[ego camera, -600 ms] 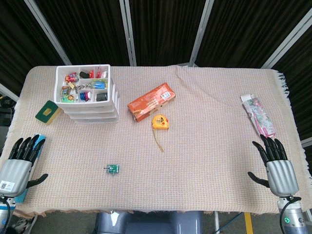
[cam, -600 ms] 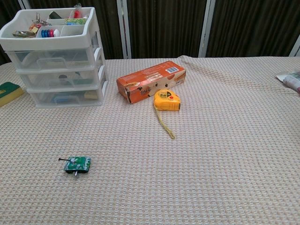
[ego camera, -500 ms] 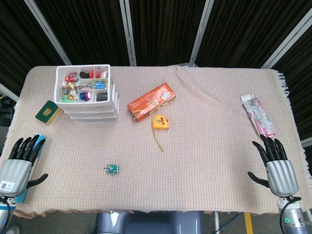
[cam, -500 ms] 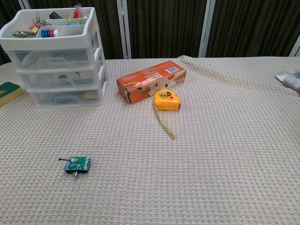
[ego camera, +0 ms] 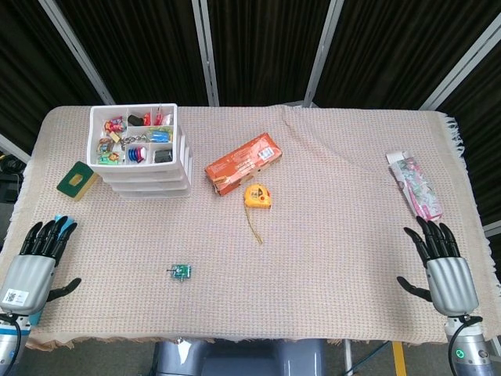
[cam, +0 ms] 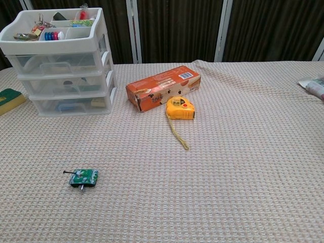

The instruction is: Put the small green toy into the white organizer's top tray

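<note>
The small green toy lies alone on the woven cloth near the table's front, left of centre; the chest view shows the toy low on the left. The white organizer stands at the back left, its top tray divided into compartments filled with small items. My left hand hovers above the front left corner, fingers spread and empty, well to the left of the toy. My right hand hovers above the front right corner, fingers spread, holding nothing. Neither hand shows in the chest view.
An orange box and a yellow tape measure with its tape trailing forward sit mid-table. A green-and-tan pad lies left of the organizer. A floral packet lies at the right edge.
My left hand has shifted slightly forward and to the right at the table's corner. Everything else is as before.
</note>
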### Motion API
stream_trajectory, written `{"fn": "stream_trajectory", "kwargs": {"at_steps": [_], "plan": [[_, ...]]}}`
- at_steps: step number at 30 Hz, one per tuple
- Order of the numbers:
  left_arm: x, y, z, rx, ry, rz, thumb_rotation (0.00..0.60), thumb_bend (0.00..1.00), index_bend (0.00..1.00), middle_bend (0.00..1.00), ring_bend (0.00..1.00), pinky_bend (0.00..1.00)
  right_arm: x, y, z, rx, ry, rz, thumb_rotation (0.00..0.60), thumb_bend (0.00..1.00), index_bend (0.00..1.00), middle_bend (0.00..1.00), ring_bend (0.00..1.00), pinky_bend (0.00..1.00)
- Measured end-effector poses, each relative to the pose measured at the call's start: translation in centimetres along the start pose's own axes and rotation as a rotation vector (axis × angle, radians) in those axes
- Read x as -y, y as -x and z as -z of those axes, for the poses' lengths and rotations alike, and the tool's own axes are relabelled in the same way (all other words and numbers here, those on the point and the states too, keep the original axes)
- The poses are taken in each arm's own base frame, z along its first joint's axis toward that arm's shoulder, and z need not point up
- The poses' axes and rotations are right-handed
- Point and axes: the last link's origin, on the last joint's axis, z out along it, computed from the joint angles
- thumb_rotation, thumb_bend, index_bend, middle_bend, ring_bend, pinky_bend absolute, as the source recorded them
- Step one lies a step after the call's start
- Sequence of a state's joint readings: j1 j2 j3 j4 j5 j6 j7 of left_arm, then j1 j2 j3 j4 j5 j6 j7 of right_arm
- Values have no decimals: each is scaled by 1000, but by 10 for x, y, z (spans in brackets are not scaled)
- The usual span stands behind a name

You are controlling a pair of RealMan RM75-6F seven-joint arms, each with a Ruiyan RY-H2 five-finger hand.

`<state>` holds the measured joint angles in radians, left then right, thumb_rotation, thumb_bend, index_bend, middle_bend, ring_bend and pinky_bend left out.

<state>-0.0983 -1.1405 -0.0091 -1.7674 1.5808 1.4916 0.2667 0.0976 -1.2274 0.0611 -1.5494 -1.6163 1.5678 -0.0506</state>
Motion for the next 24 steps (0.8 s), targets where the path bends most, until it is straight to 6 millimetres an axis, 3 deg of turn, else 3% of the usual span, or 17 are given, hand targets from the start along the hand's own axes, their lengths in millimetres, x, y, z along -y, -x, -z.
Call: {"fn": "stream_trajectory", "kwargs": {"at_steps": [3, 6, 10, 20, 24], "plan": [[-4, -3, -7, -41, -13, 33, 600, 752, 0, 760, 704, 562, 0, 0, 0, 2, 1, -1, 600, 9, 136, 0, 0, 0], [-9, -2, -18, -62, -44, 107, 600, 810, 0, 879, 809, 663, -1, 0, 0, 2, 1, -4, 600, 9, 136, 0, 0, 0], [-17, 2, -33, -25, -83, 267, 600, 870, 0, 918, 848, 736, -1, -1, 1, 1, -3, -4, 600, 8, 136, 0, 0, 0], [-40, 30, -79, 244, -208, 728, 600, 928, 0, 927, 860, 755, -1, -1, 0, 0, 0, -3, 600, 9, 136, 0, 0, 0], [-56, 41, -107, 313, -231, 862, 600, 933, 0, 927, 860, 754, -2, -1, 1, -2, -1, -3, 600, 9, 136, 0, 0, 0]]}}
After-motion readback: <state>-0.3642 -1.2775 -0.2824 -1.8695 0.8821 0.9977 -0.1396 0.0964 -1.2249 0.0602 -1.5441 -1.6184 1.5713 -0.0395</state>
